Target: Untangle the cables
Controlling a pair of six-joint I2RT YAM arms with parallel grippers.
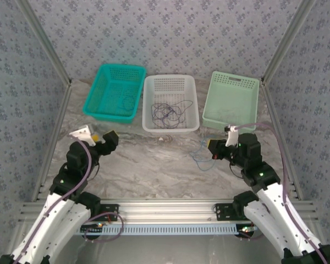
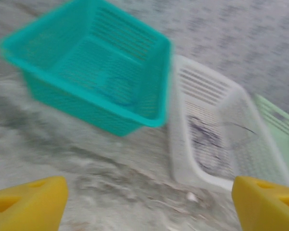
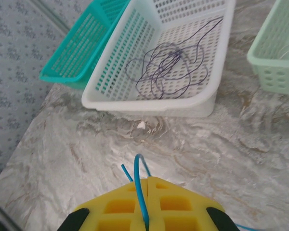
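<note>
The right end effector is pressed closed. Its yellow pads pinch a thin blue cable that loops up out of the seam between them. It sits over the right part of the surface, in front of the pale green basket, and the rest of that cable trails on the marble just to its left.

The left end effector is spread wide with nothing between its pads. It hangs over the left part of the surface, just short of the teal basket.

Three baskets line the far edge: teal at the left, the white basket in the middle, green at the right. A tangle of dark purplish cables lies on the white basket's floor. A faint blue loop lies in the teal basket, blurred in the left wrist view.
</note>
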